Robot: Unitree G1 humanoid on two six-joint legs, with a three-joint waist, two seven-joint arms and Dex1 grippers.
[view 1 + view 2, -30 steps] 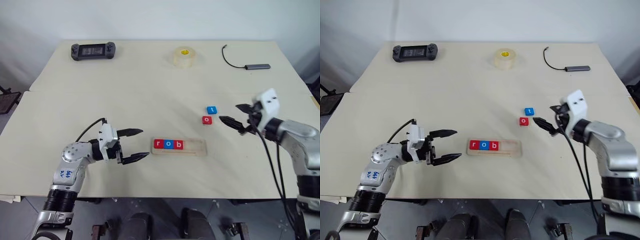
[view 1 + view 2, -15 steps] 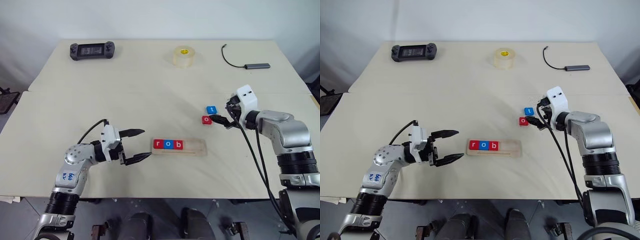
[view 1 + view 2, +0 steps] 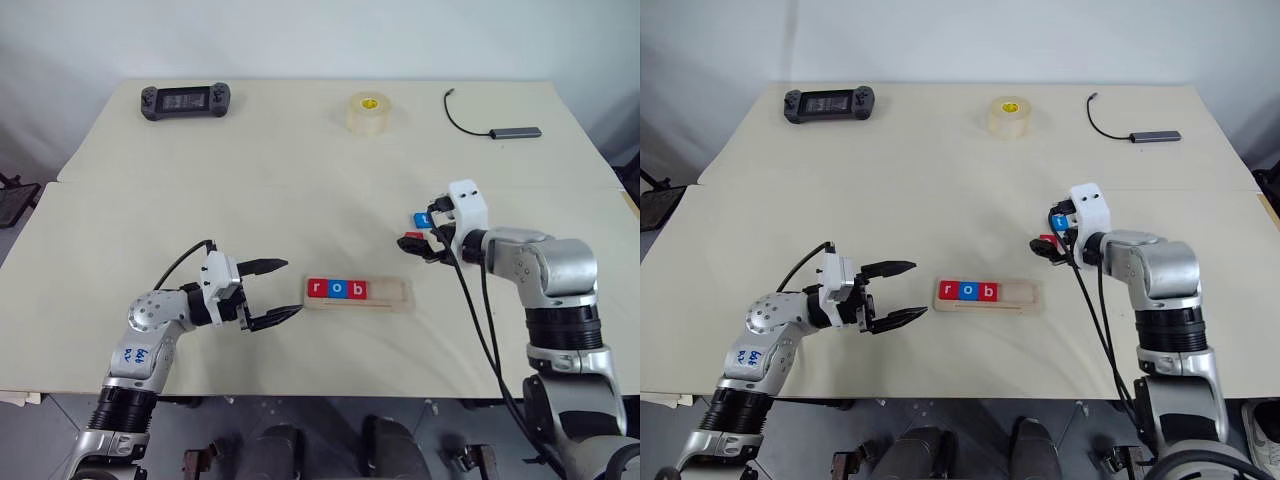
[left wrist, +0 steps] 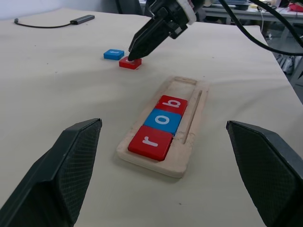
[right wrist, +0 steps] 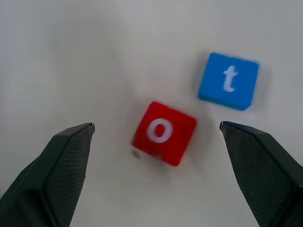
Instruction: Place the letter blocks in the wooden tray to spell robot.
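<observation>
Wooden tray (image 3: 358, 296) at frame centre holds r, o, b blocks (image 3: 337, 289) in its left part. Right gripper (image 5: 156, 142), jaws spread wide, hangs over the red o block (image 5: 164, 133); blue t block (image 5: 228, 81) lies just beside it. Left gripper (image 3: 270, 293) stands open and empty, left of the tray.

Your head pair looks down over the whole table (image 3: 300, 180). Left wrist views low along it, across the tray (image 4: 187, 142). Right wrist sits close above two blocks (image 5: 163, 132), shared by all.
</observation>
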